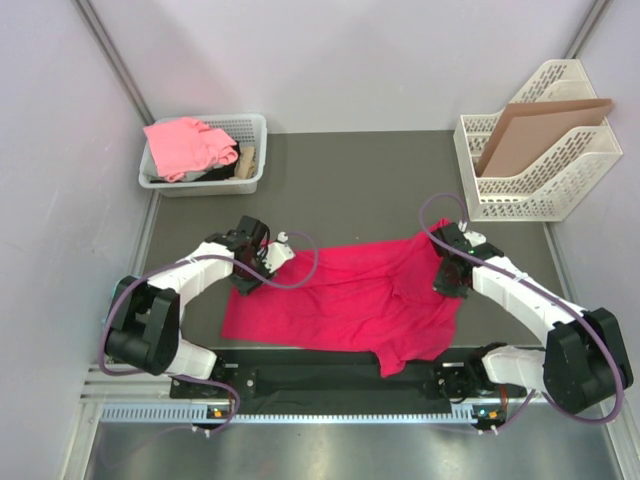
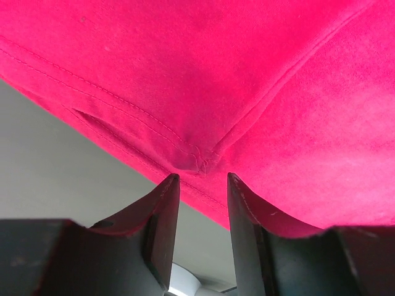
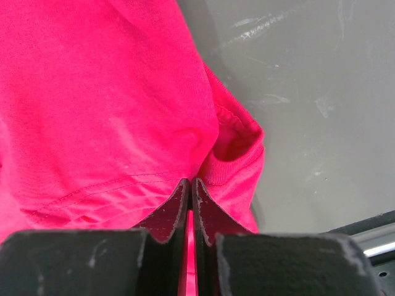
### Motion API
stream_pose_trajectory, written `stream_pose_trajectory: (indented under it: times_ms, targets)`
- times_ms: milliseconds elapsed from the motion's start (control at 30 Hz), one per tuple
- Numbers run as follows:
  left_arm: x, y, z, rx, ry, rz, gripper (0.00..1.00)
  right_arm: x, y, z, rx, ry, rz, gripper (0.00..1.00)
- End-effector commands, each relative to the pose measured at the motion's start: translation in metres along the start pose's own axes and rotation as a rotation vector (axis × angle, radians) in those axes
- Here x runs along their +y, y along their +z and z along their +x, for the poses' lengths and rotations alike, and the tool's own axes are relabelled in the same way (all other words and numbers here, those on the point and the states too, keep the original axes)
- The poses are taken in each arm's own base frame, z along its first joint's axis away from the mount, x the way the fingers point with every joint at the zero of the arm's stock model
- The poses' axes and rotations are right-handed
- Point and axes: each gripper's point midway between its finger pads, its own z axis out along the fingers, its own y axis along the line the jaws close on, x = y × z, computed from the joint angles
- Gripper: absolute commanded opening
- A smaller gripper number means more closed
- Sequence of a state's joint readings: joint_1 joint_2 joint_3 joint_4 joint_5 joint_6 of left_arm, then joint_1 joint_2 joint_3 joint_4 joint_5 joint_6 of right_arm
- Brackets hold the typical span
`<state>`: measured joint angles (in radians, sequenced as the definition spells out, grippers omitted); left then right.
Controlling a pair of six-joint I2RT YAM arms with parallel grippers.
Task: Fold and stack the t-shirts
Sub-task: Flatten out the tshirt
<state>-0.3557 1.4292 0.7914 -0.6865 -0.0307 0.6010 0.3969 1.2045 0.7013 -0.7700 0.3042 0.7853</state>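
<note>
- One crimson t-shirt point(image 1: 340, 300) lies spread and rumpled on the grey counter point(image 1: 360, 190) between the two arms, a sleeve trailing toward the near edge.
- Its partner, the salmon-pink t-shirt point(image 1: 185, 145), sits bunched in a white basket point(image 1: 255, 125) at the far left corner.
- Soft, light and limp, the cloth will likely sag wherever unsupported; stitched hems and seams look the surest holds.
- At the shirt's right edge, the right gripper point(image 3: 190, 180) has its jaws pinched tight on a fold.
- The left gripper point(image 2: 200, 179) has its jaws partly apart at the hem seam, gripping nothing.
</note>
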Motion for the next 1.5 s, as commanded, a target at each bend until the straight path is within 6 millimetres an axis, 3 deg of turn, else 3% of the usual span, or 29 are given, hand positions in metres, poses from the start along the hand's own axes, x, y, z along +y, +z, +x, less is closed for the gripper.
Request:
stream_pose_trajectory:
  times_ms: [0,267,367,533,667,800,967,1133,1167,1200,1333,1467]
  targets:
    - [0.005,-0.001,-0.011,-0.048,-0.013,-0.014,0.42,0.011,-0.008,-0.016,-0.052,0.004,-0.040,0.00]
    - [0.006,0.003,-0.016,-0.053,-0.026,-0.005,0.43,0.014,-0.008,-0.015,-0.051,-0.005,-0.054,0.00]
    - [0.003,0.006,-0.022,-0.067,-0.030,0.019,0.46,0.014,-0.008,-0.015,-0.051,-0.006,-0.055,0.00]
    - [0.003,0.001,-0.027,-0.089,-0.028,0.027,0.58,0.015,-0.007,-0.013,-0.048,-0.009,-0.060,0.00]
    - [0.003,0.001,-0.029,-0.093,-0.030,0.028,0.58,0.016,-0.005,-0.011,-0.041,-0.015,-0.062,0.00]
    - [0.003,0.005,-0.029,-0.083,-0.030,0.035,0.48,0.018,-0.006,-0.011,-0.044,-0.019,-0.068,0.00]
    - [0.002,0.008,-0.030,-0.075,-0.033,0.049,0.25,0.018,-0.007,-0.011,-0.046,-0.023,-0.065,0.00]
    - [0.003,0.004,-0.031,-0.073,-0.024,0.050,0.12,0.018,-0.009,-0.012,-0.050,-0.028,-0.067,0.00]
    - [0.005,0.002,-0.032,-0.075,-0.021,0.045,0.00,0.018,-0.009,-0.013,-0.051,-0.029,-0.068,0.00]
    - [0.006,-0.001,-0.031,-0.068,-0.018,0.039,0.00,0.019,-0.011,-0.014,-0.054,-0.029,-0.071,0.00]
    - [0.019,-0.026,-0.038,-0.094,0.001,-0.015,0.00,0.021,-0.026,-0.032,-0.100,-0.036,-0.074,0.00]
    - [0.044,-0.072,-0.057,-0.168,0.001,-0.118,0.00,0.022,-0.061,-0.060,-0.178,-0.051,-0.086,0.00]
